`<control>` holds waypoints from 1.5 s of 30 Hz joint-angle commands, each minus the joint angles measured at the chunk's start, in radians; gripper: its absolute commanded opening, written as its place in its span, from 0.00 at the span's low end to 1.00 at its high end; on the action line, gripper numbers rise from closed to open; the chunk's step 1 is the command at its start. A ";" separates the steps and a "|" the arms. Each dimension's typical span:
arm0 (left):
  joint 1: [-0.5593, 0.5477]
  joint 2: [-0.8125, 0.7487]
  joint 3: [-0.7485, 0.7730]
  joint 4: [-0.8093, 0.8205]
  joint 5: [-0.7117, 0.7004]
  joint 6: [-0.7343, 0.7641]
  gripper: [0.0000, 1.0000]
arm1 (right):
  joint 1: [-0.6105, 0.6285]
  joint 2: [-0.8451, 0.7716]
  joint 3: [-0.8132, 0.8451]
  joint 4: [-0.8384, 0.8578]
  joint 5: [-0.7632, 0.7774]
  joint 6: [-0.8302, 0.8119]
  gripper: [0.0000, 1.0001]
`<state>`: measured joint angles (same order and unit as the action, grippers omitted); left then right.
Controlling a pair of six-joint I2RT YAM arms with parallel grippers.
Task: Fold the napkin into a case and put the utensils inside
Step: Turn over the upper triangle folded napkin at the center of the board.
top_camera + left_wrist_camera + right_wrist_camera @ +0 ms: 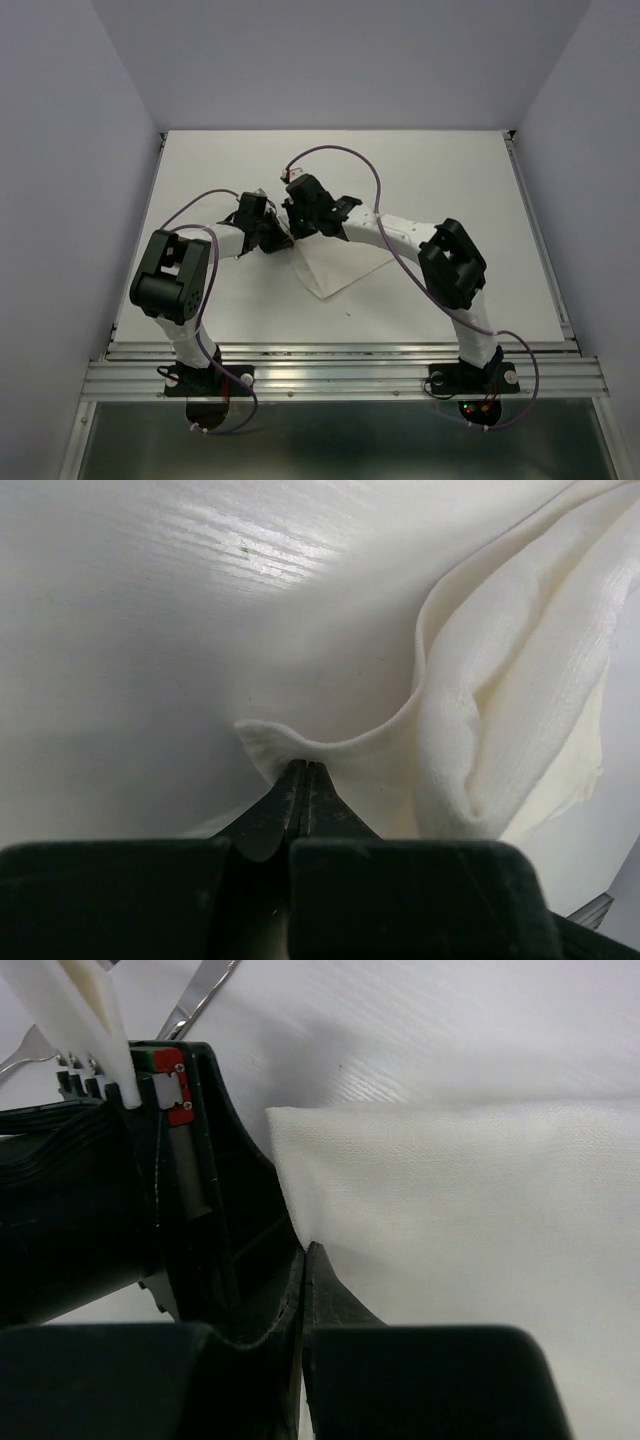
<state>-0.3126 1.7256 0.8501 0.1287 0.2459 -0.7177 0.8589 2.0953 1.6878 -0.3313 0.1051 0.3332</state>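
on the table [450, 180], a thin, rumpled white napkin [335, 265]

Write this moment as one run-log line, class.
left gripper: shut on napkin | right gripper: shut on napkin | utensils: outside napkin

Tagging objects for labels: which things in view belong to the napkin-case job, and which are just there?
Job:
- napkin, pinched by both grippers
- left gripper, shut on it
- right gripper, shut on it
- utensils, beyond the grippers

Not the job:
- table
- purple cables on the arms
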 commanded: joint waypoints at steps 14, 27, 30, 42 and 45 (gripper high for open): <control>0.009 -0.158 0.017 -0.178 -0.114 0.026 0.00 | 0.006 -0.096 -0.040 0.014 0.079 0.012 0.52; 0.017 -0.262 -0.026 -0.184 -0.096 -0.103 0.94 | -0.031 -0.314 -0.382 0.069 0.116 0.066 0.59; 0.017 -0.233 -0.031 -0.150 -0.100 -0.146 0.95 | -0.055 -0.353 -0.427 0.087 0.107 0.081 0.60; -0.039 -0.064 0.069 -0.198 -0.229 -0.195 0.72 | -0.109 -0.403 -0.490 0.106 0.079 0.069 0.60; -0.055 -0.046 0.078 -0.231 -0.273 -0.213 0.71 | -0.109 -0.400 -0.488 0.106 0.073 0.066 0.60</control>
<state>-0.3443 1.6604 0.9001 -0.0460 0.0502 -0.9073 0.7528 1.7264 1.1999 -0.2752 0.1848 0.3977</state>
